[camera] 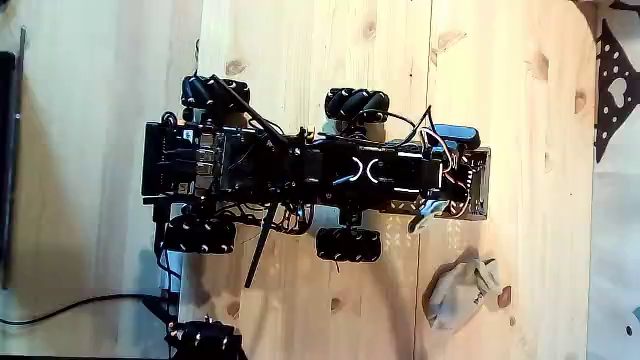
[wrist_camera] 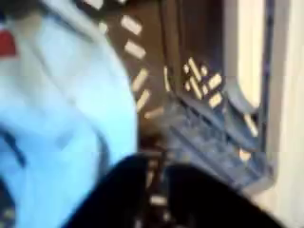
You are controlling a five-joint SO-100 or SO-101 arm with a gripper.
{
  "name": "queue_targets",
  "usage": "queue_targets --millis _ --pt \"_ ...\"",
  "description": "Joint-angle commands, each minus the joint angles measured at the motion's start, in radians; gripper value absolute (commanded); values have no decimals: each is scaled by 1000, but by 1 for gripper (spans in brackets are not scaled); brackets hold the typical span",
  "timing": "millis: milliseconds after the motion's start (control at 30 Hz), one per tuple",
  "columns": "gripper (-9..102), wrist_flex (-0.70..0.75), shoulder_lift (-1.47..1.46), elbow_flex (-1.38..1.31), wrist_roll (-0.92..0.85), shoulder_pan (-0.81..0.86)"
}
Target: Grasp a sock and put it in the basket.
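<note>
Evidently, at this moment:
Landmark: the basket point(wrist_camera: 204, 114), a perforated dark tray at the right end of the black wheeled robot point(camera: 300, 170) in the fixed view.
Sock: a pale, bluish-white cloth point(wrist_camera: 66, 114) with a red mark at its upper left edge filled the left of the wrist view, just beside the basket's perforated floor and apparently over it; whether it rested on the floor could not be told.
Tool: dark blurred shapes at the bottom of the wrist view point(wrist_camera: 157, 195) seemed to be its fingers; whether they stood apart or clamped on the cloth could not be told.
Other sock: a larger beige-grey sock point(camera: 458, 290) lay on the wooden tabletop point(camera: 300, 60), near the basket end of the robot, below it in the fixed view.
Handling: the sock looked light, soft and limp; it would likely fold and drape, so a pinch on a bunched fold mid-length seemed safest.
</note>
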Motion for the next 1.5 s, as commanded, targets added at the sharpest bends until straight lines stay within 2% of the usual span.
queue_targets --millis 0,67,200,500,1467 --pt "1 20 -2 -3 -72 41" --pt "2 71 25 -3 -72 67" --pt "7 270 144 -3 -72 109" --pt "4 272 146 -3 -74 -23" --pt "2 272 146 -3 -74 -21"
